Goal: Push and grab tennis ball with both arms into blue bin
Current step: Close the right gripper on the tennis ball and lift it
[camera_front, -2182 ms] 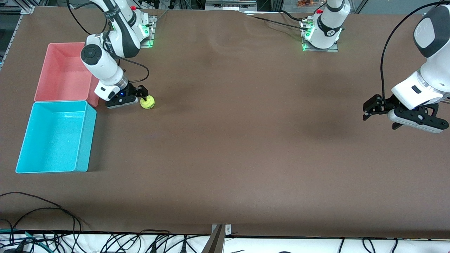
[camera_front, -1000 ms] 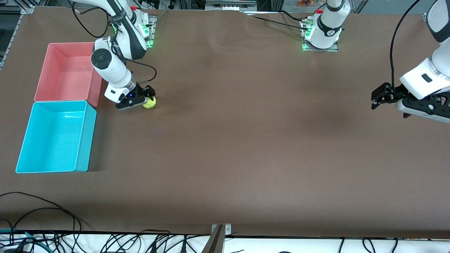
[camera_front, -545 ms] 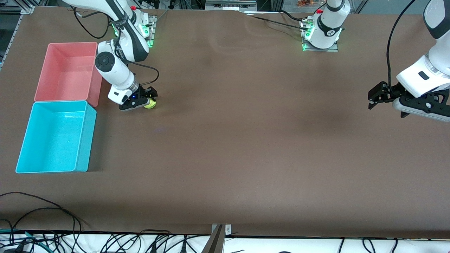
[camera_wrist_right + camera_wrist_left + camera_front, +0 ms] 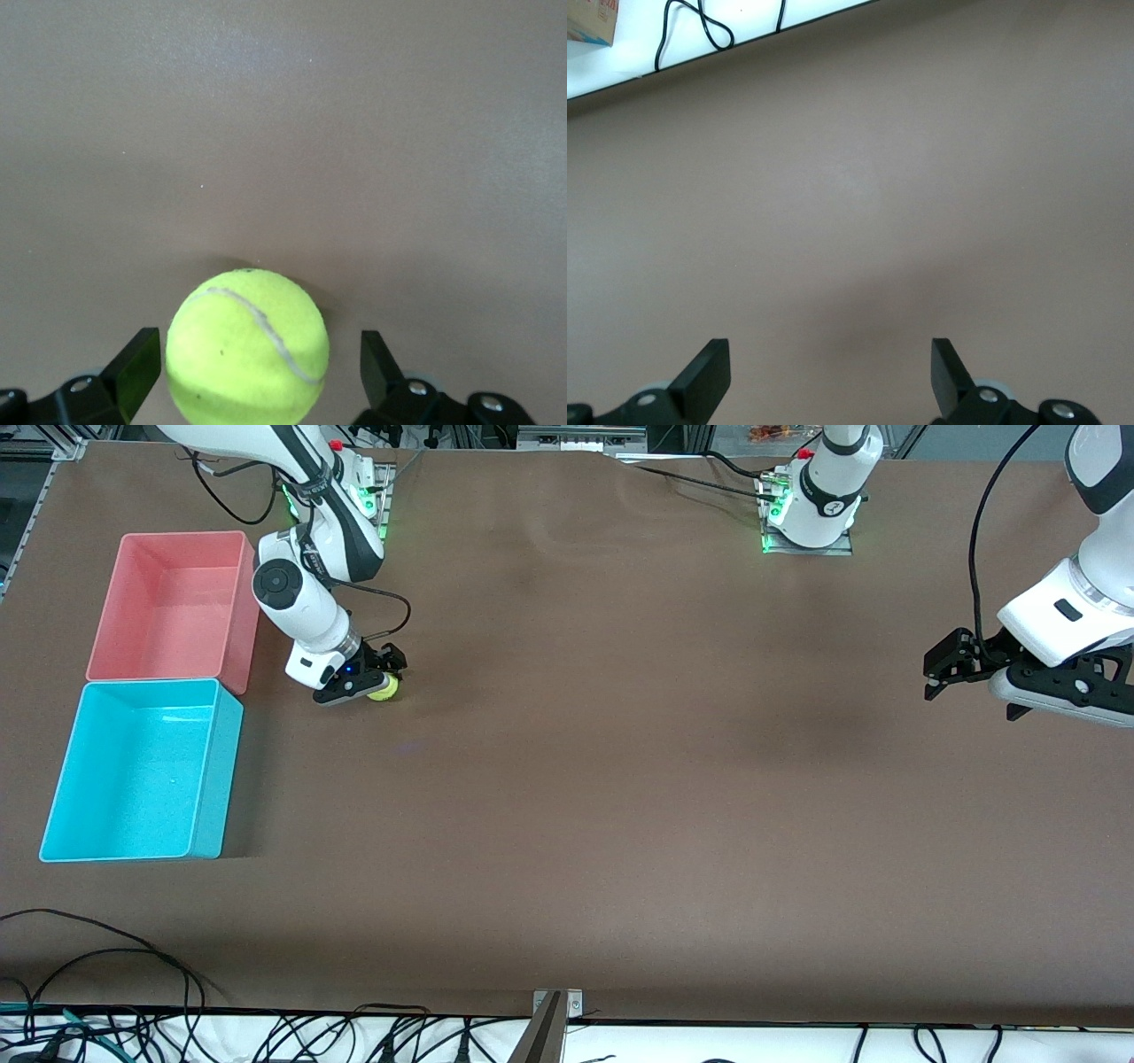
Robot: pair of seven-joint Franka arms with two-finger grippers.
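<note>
The tennis ball (image 4: 384, 689) sits on the brown table (image 4: 620, 779), toward the right arm's end, a little farther from the front camera than the blue bin (image 4: 142, 771) and apart from it, off the bin's corner that lies closest to the pink bin (image 4: 168, 607). In the right wrist view the tennis ball (image 4: 247, 347) lies between the two black fingers (image 4: 133, 370), which are spread wide with a gap on each side of it, so neither finger presses it. The right gripper (image 4: 376, 677) is low at the table, straddling the ball, its white arm reaching down from its base beside the pink bin.

The blue bin rests on the table with the pink bin just beside it, the pink one farther from the front camera.

The left gripper (image 4: 941, 666) hangs over bare table at the left arm's end, well apart from the ball and the blue bin, waiting. The left wrist view shows its fingers (image 4: 709, 376) spread apart with nothing between them.
</note>
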